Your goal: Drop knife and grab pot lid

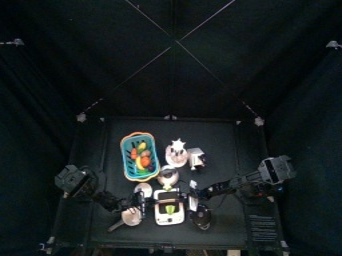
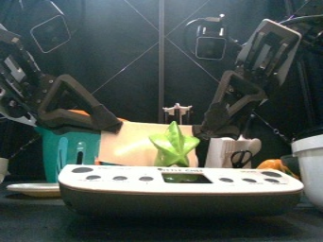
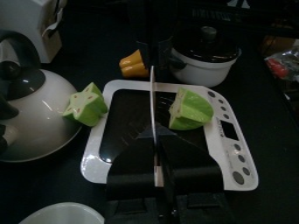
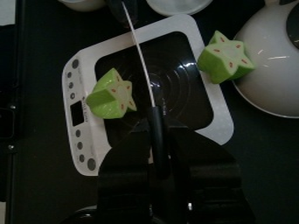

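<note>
A thin pale strip seen edge-on, which I take for the knife (image 3: 155, 114), runs out from my left gripper (image 3: 156, 144), whose jaws stand shut on it. It hangs over the middle of the white tray (image 3: 229, 131) with the dark top. The pot lid (image 3: 208, 44), a dark disc with a knob, sits on a white pot beyond the tray. My right gripper (image 4: 156, 131) hovers over the same tray (image 4: 79, 96). A thin grey blade runs out from it, and its jaws hold the knife's black handle. In the top view both grippers flank the tray (image 1: 167, 212).
Two green star fruit halves (image 3: 84, 103) (image 3: 193, 109) lie on the tray's edges, either side of the strip. A white kettle (image 3: 24, 96) stands close beside the tray. A teal basket (image 1: 138, 152) of fruit is behind it. A white plate (image 2: 25, 189) lies front left.
</note>
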`<state>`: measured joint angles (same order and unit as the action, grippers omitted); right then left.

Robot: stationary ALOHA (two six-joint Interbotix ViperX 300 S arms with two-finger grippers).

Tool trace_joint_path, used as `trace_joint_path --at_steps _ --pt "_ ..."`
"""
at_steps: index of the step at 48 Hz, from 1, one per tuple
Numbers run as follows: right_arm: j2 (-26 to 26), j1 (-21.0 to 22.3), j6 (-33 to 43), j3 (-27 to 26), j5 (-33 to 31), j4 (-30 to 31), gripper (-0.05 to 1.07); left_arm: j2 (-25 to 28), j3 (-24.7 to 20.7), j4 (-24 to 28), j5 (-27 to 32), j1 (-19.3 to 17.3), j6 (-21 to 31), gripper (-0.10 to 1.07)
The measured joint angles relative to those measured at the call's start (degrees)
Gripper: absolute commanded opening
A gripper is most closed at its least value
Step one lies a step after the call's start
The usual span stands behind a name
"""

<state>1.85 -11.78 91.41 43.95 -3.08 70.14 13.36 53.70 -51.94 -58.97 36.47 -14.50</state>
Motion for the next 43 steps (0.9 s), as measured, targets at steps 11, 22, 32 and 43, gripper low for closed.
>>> trace_joint_path --at_steps 11,22,32,43 --pt "-0.09 0.00 0.00 -0.09 0.09 0.00 0.41 -0.09 -0.18 -0.09 0.09 0.00 -0.09 0.30" --pt "1.14 0.00 0.00 0.00 -0.18 -0.09 0.41 -2.81 0.44 -0.09 0.35 -0.62 -0.62 0.34" --pt "3.43 0.00 0.00 0.35 -1.05 0.26 0.41 -6.42 1.58 0.62 0.35 -2.02 -1.32 0.50" --pt "4.48 0.09 0.18 1.58 -2.20 -0.18 0.41 -10.02 3.60 0.88 0.44 -2.99 -2.20 0.76"
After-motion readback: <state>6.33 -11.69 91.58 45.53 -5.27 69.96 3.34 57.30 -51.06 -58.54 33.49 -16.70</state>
